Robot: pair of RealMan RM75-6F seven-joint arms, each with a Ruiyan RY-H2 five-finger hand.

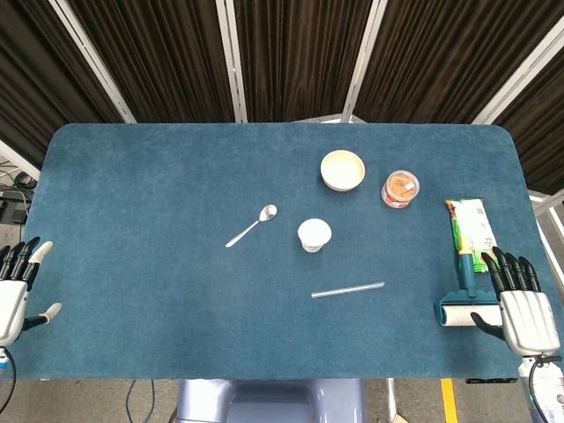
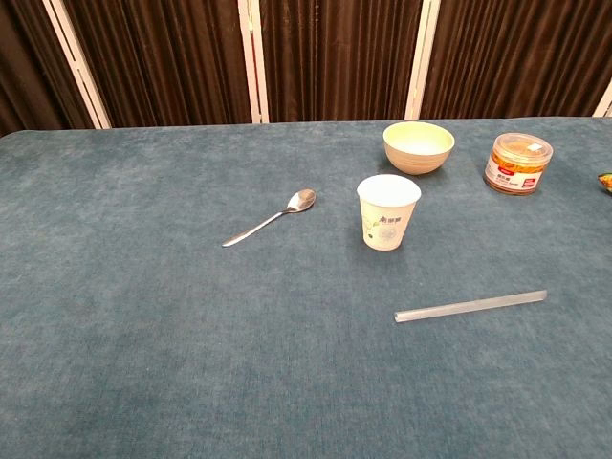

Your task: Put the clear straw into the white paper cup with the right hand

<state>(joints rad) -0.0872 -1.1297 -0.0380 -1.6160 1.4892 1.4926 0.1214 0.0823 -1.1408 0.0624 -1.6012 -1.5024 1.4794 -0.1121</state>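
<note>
The clear straw (image 1: 348,289) (image 2: 470,306) lies flat on the blue table, a short way in front of the white paper cup (image 1: 315,234) (image 2: 388,212), which stands upright and empty-looking. My right hand (image 1: 520,304) hovers above the table's near right corner, fingers spread and holding nothing, well to the right of the straw. My left hand (image 1: 16,286) hovers above the near left edge, fingers apart and empty. Neither hand shows in the chest view.
A metal spoon (image 1: 252,226) (image 2: 271,217) lies left of the cup. Behind it stand a cream bowl (image 1: 342,170) (image 2: 418,146) and a lidded snack tub (image 1: 400,189) (image 2: 517,163). A lint roller (image 1: 461,300) and a green packet (image 1: 471,227) lie beside my right hand.
</note>
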